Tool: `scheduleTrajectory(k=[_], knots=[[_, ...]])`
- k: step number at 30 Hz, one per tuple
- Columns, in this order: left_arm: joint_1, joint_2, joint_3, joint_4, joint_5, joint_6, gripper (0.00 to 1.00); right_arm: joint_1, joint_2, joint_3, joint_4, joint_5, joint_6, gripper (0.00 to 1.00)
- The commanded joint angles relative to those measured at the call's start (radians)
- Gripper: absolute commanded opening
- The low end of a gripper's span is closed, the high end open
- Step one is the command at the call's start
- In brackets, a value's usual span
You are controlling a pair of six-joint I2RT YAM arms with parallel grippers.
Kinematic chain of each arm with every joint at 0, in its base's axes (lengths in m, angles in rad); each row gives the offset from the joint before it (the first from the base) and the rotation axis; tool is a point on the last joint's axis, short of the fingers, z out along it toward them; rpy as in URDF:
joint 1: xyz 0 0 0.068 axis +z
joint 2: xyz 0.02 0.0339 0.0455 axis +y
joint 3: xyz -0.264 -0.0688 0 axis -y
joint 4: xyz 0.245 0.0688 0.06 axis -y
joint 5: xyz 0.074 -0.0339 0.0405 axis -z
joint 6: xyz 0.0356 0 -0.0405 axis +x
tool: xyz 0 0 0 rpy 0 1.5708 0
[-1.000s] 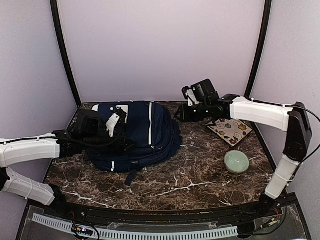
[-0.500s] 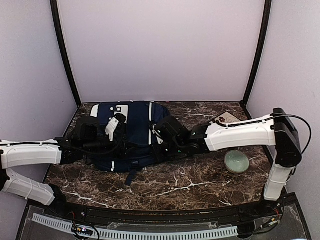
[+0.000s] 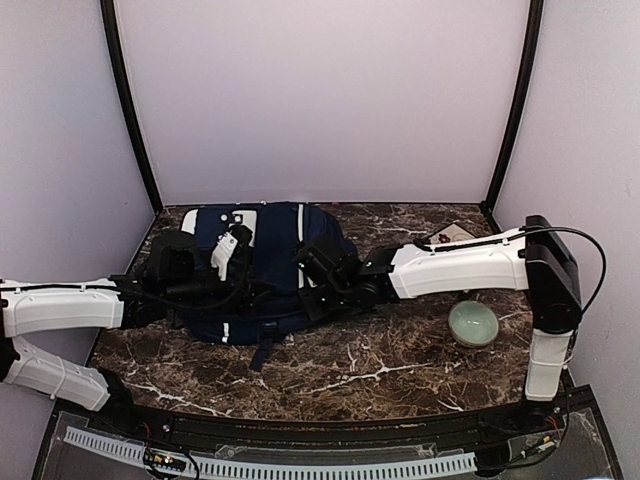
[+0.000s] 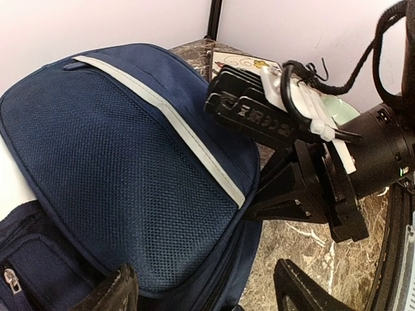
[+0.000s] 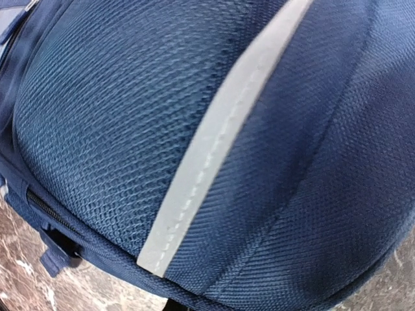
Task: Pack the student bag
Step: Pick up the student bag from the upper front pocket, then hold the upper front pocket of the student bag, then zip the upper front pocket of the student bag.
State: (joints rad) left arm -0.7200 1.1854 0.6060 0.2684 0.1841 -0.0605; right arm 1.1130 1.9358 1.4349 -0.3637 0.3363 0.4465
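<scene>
Student bag [image 3: 280,230]: centre-left, contents hidden.
Bowl [image 3: 472,338]: right of frame, unchanged.
Left gripper [image 4: 204,282]: jaws spread over bag.
Right gripper [image 3: 318,272]: closed; has swung from upper right onto bag.

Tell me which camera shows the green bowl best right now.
Top external: the green bowl sits whole and unobstructed on the marble table, right of the student bag. Left wrist catches only a pale sliver of it behind the right arm. Right wrist shows only bag fabric, no bowl.
</scene>
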Motion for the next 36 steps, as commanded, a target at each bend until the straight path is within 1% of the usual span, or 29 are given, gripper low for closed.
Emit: scheduleTrajectory(k=[1,2,3,5,7,10,12,14,15,17,21,23,24,25,26,27,28,33,35,36], knots=[[-0.003,0.007,0.014,0.006,0.113,0.123,0.72,-0.004,-0.020,0.011,0.024,-0.024,-0.015,0.00],[-0.018,0.011,0.032,-0.011,0.115,0.190,0.71,-0.009,-0.036,0.001,0.034,-0.060,-0.022,0.00],[-0.049,0.014,0.051,-0.033,0.088,0.272,0.71,-0.018,-0.051,-0.009,0.042,-0.099,-0.026,0.00],[-0.115,0.024,0.070,-0.067,0.023,0.480,0.74,-0.042,-0.069,-0.021,0.042,-0.185,-0.018,0.00],[-0.146,0.038,0.059,-0.071,-0.002,0.656,0.78,-0.060,-0.090,-0.041,0.051,-0.246,0.001,0.00],[-0.148,0.067,0.036,-0.026,-0.084,0.778,0.80,-0.067,-0.110,-0.074,0.080,-0.281,0.024,0.00],[-0.148,0.108,0.018,0.035,-0.140,0.865,0.80,-0.068,-0.110,-0.077,0.085,-0.297,0.029,0.00],[-0.151,0.151,0.014,0.096,-0.168,0.927,0.78,-0.070,-0.108,-0.076,0.087,-0.305,0.028,0.00],[-0.152,0.171,0.017,0.125,-0.189,0.943,0.75,-0.072,-0.109,-0.074,0.088,-0.309,0.028,0.00],[-0.153,0.216,0.029,0.184,-0.253,0.959,0.62,-0.076,-0.114,-0.077,0.089,-0.314,0.027,0.00],[-0.162,0.278,0.046,0.210,-0.352,1.003,0.48,-0.091,-0.137,-0.086,0.080,-0.316,0.025,0.00],[-0.164,0.276,0.026,0.239,-0.389,0.996,0.38,-0.102,-0.154,-0.099,0.074,-0.304,0.024,0.00],[-0.164,0.266,0.010,0.263,-0.396,0.993,0.31,-0.107,-0.162,-0.112,0.072,-0.294,0.022,0.00],[-0.164,0.253,-0.007,0.274,-0.395,0.991,0.20,-0.110,-0.170,-0.120,0.070,-0.284,0.020,0.00],[-0.164,0.233,-0.027,0.284,-0.388,0.990,0.07,-0.115,-0.180,-0.127,0.062,-0.270,0.017,0.00],[-0.164,0.225,-0.034,0.286,-0.385,0.986,0.02,-0.120,-0.184,-0.133,0.054,-0.254,0.010,0.00],[-0.164,0.215,-0.038,0.289,-0.389,0.976,0.00,-0.125,-0.189,-0.139,0.045,-0.236,0.001,0.00],[-0.164,0.214,-0.045,0.273,-0.443,0.973,0.00,-0.169,-0.207,-0.133,-0.040,-0.128,-0.065,0.00],[-0.164,0.190,-0.042,0.231,-0.405,0.961,0.00,-0.200,-0.221,-0.129,-0.067,-0.074,-0.094,0.00],[-0.166,0.169,-0.034,0.189,-0.362,0.948,0.00,-0.217,-0.225,-0.125,-0.079,-0.055,-0.106,0.00]])
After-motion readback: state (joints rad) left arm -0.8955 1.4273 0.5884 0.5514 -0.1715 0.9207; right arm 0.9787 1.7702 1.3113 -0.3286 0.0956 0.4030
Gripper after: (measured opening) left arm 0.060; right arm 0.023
